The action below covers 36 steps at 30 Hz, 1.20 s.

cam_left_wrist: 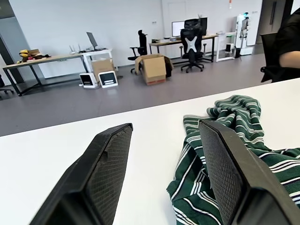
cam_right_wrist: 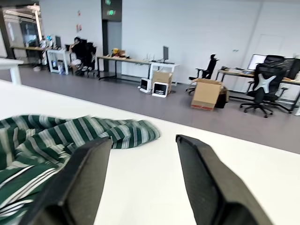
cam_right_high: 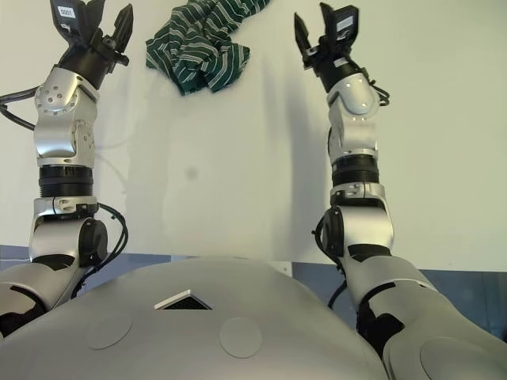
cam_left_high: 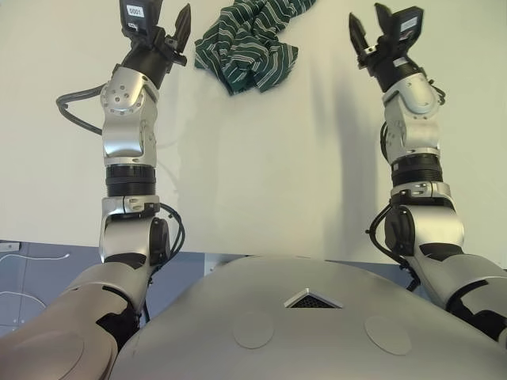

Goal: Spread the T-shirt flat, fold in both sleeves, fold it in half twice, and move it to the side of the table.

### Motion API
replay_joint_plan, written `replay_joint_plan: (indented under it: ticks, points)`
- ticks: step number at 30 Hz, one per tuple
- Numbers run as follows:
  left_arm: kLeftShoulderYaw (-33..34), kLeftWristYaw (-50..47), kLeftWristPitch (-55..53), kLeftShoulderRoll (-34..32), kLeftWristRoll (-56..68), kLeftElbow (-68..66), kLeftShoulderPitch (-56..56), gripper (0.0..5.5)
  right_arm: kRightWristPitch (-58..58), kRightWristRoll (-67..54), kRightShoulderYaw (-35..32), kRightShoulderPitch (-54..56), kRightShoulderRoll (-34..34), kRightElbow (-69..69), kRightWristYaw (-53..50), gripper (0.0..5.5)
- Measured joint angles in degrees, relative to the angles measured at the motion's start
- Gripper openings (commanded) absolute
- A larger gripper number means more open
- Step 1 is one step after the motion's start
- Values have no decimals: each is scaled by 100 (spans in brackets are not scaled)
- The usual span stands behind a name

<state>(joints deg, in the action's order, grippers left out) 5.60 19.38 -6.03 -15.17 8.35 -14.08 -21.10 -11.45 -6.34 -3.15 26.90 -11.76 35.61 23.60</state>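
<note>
A green T-shirt (cam_left_high: pixel 249 43) with white stripes lies crumpled in a heap at the far middle of the white table (cam_left_high: pixel 253 174). My left gripper (cam_left_high: pixel 158 24) is raised just left of the heap, open and holding nothing. The right gripper (cam_left_high: pixel 382 32) hovers to the right of the shirt, open too, with a gap of bare table between it and the cloth. The left wrist view has the T-shirt (cam_left_wrist: pixel 225 140) close behind the black fingers (cam_left_wrist: pixel 108 173). Through the right wrist camera the T-shirt (cam_right_wrist: pixel 56 140) lies off to one side beyond its fingers (cam_right_wrist: pixel 206 178).
The white table stretches wide with bare room on both sides of the shirt and toward me. Beyond its far edge is an office floor with desks, chairs (cam_left_wrist: pixel 190 49) and cardboard boxes (cam_left_wrist: pixel 152 70). A person's dark sleeve (cam_left_wrist: pixel 288 37) shows past the table's far edge.
</note>
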Motion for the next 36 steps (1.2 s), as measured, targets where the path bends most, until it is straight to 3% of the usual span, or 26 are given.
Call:
replay_joint_plan:
  ticks: [4,7,9,12,14,17,20,25,29,33,36]
  points:
    - [-68,44,-34,-41,-5,-42,7,258,228,457,700,794,349,800,448,256]
    - [-83,59,-72,-94,-6,-114,5,258,382,785,957,1708,717,1849,300,256]
    - [-93,64,-76,-102,-5,-130,2,258,554,1448,1519,2053,858,2572,197,256]
    - [-99,92,-81,-104,-1,-78,4,258,651,2070,2365,2132,660,2568,1081,256]
    - [-95,105,-112,-117,0,52,35,258,628,2253,2840,1965,95,1830,2068,256]
    - [-100,167,-131,-186,0,220,196,258,739,1894,2669,1183,-669,392,2776,256]
    - [-473,610,-321,-485,-183,592,668,258,1754,1114,1649,-29,-1288,-840,2663,256]
    - [-1657,1508,-321,-728,-729,642,782,258,2490,762,989,-420,-1236,-1443,1980,256]
    - [-2087,1870,-196,-532,-872,111,379,258,2561,681,965,-443,-1302,-1603,1982,256]
    - [-2249,1847,48,-53,-969,-772,-274,258,2617,722,1417,-585,-1382,-1848,2355,256]
    - [-2837,2275,55,-244,-1475,-962,-497,258,2371,1051,1577,-493,-1409,-1742,2113,256]
